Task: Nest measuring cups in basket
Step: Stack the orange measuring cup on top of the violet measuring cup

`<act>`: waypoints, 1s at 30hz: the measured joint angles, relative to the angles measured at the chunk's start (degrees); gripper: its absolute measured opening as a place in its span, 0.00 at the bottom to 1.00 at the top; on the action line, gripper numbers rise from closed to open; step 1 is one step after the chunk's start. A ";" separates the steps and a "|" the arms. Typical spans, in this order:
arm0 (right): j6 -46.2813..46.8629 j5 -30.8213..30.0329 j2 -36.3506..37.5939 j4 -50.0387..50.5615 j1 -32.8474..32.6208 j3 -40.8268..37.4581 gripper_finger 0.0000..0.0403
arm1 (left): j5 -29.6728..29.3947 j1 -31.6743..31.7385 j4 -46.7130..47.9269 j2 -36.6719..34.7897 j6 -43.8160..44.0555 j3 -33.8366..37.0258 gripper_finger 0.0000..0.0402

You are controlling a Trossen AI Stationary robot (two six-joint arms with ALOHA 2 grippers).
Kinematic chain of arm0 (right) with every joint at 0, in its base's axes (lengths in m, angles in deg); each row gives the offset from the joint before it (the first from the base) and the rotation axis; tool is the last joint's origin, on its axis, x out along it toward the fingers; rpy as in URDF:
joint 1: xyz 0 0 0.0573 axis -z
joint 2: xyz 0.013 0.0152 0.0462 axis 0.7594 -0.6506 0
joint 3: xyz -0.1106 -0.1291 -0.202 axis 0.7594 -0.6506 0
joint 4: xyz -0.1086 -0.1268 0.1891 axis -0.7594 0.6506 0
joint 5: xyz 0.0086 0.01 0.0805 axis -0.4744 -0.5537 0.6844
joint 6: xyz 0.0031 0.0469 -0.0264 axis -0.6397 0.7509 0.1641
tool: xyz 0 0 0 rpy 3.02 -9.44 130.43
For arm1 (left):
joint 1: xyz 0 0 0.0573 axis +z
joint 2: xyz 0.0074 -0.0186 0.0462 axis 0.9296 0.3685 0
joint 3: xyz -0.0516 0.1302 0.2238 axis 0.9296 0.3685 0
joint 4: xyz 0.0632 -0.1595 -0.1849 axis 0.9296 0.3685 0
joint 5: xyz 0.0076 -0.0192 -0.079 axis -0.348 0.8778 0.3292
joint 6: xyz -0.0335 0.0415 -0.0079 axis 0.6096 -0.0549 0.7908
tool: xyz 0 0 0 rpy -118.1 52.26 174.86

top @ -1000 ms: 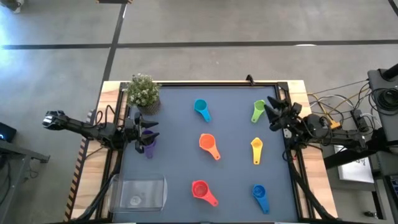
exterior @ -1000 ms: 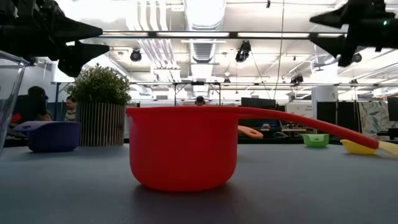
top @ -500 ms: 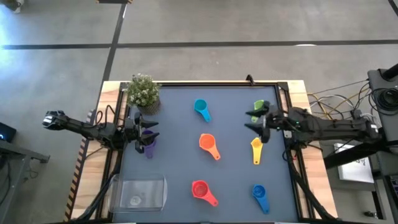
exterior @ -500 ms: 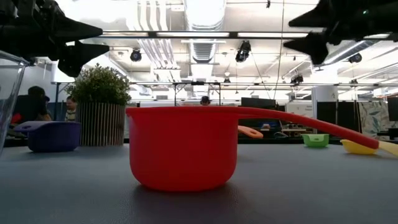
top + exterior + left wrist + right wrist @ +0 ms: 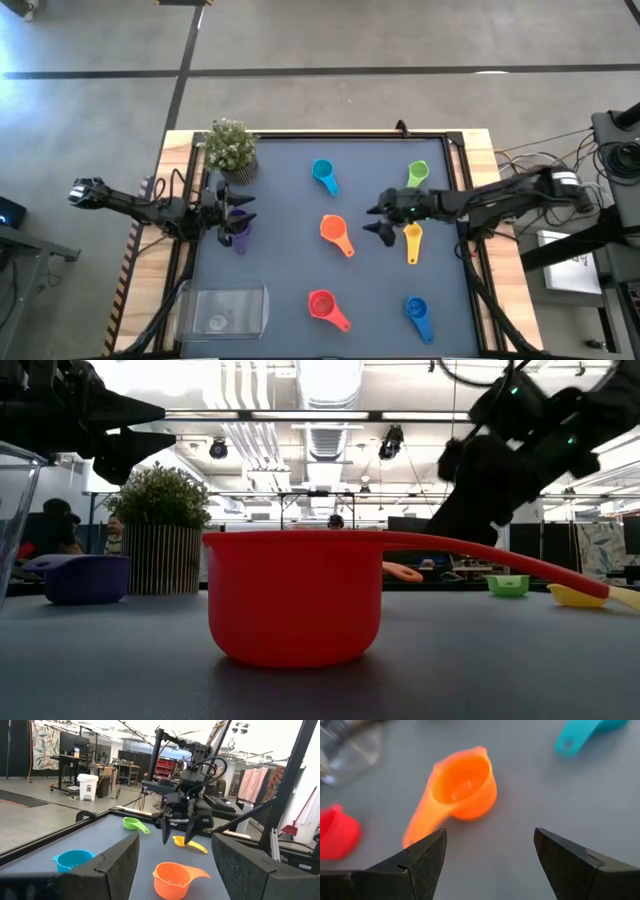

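At the table's left edge, the left gripper (image 5: 240, 215) hangs spread over the purple cup (image 5: 237, 237), basket (image 5: 225, 309) nearby. Mid-table, the right gripper (image 5: 377, 220) hovers released between orange cup (image 5: 332, 231) and yellow cup (image 5: 412, 237), bare mat around.

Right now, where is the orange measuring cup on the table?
In the high view the orange measuring cup lies near the table's middle, below the light blue cup and left of the right gripper, whose jaws are open.

Orange cup (image 5: 332, 229), red cup (image 5: 321, 303), purple cup (image 5: 237, 232), green cup (image 5: 417, 174), grey table (image 5: 280, 200)
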 joint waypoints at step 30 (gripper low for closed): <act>3.10 5.22 -25.49 -12.29 -7.59 10.62 0.58 | 0.00 0.00 0.29 1.49 0.00 -0.01 0.58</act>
